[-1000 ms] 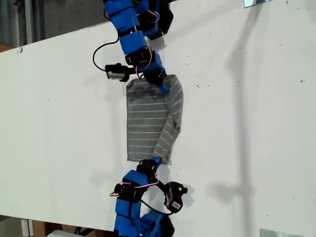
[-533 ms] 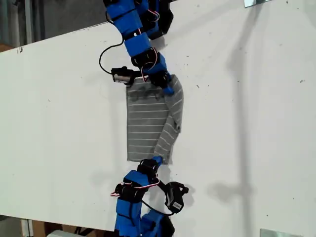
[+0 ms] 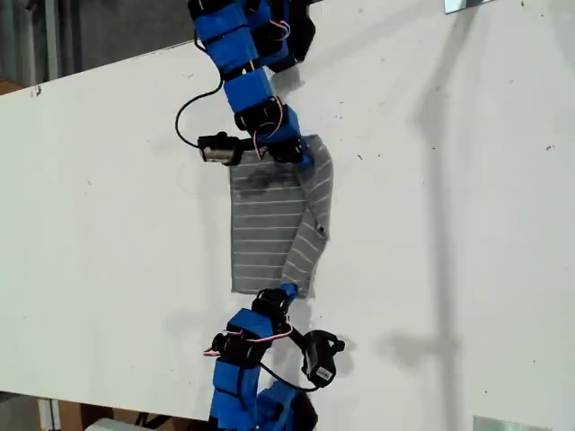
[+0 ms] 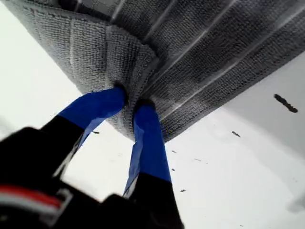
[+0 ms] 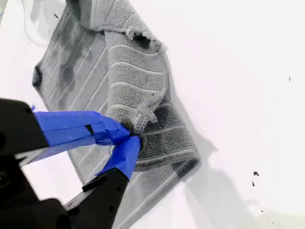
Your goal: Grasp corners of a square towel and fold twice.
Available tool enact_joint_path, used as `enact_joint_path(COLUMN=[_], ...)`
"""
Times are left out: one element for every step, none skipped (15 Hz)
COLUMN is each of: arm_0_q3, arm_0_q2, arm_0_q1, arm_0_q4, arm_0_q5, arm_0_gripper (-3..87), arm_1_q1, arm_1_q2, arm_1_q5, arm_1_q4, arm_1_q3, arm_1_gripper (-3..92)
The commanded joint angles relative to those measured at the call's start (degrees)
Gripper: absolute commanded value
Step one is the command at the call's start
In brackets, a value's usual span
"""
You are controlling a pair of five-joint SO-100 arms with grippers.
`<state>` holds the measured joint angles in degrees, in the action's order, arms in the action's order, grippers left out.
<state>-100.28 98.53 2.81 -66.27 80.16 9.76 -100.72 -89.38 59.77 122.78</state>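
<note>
Pinching towel [image 4: 200, 57] | first pincer [image 4: 131, 102] clamped on edge | second pincer [image 5: 132, 136] clamped on corner

The towel [image 3: 274, 224] lies on the table [image 3: 467, 224], near the middle of the exterior view. A flap along its right side in that view is folded over onto the rest. My first gripper [image 4: 129, 102] and my second gripper [image 5: 131, 136] sit at opposite ends of that folded side, each with its jaws touching the cloth.
</note>
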Motion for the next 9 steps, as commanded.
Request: enact_joint_path(arm_0_q3=[-0.18,-0.44,-0.44,-0.44,-0.44,-0.44,-0.53,-0.7,-0.88], arm_0_q2=[1.58,1.58,1.67,1.85,1.93,1.93,1.85,1.85,1.85], arm_0_q1=[0.79,0.79,0.88,0.97,0.97,0.97,0.88,0.88,0.79], arm_0_q4=[1.58,1.67,1.67,1.67,1.67,1.67,1.76,1.85,1.93], arm_0_q5=[0.35,0.35,0.35,0.18,0.18,0.18,0.18,0.09,0.09], arm_0_gripper=[-0.1,-0.1,-0.1,-0.1,-0.1,-0.1,-0.1,-0.1,-0.1], arm_1_q1=[-0.62,-0.62,-0.62,-0.79,-1.23,-2.02,-2.81,-3.6,-4.75], arm_1_q2=[2.9,4.83,6.06,6.24,4.92,2.29,-0.62,-3.43,-5.8], arm_1_q5=[1.67,1.93,1.93,1.85,1.49,1.41,1.23,1.14,1.14], arm_1_q4=[2.72,4.48,6.94,9.4,12.48,14.33,16.0,17.23,18.37], arm_1_q3=[-8.44,-11.07,-13.8,-16.0,-17.49,-17.67,-17.58,-17.23,-16.61], arm_1_gripper=[-0.1,-0.1,-0.1,-0.1,-0.1,-0.1,-0.1,-0.1,-0.1])
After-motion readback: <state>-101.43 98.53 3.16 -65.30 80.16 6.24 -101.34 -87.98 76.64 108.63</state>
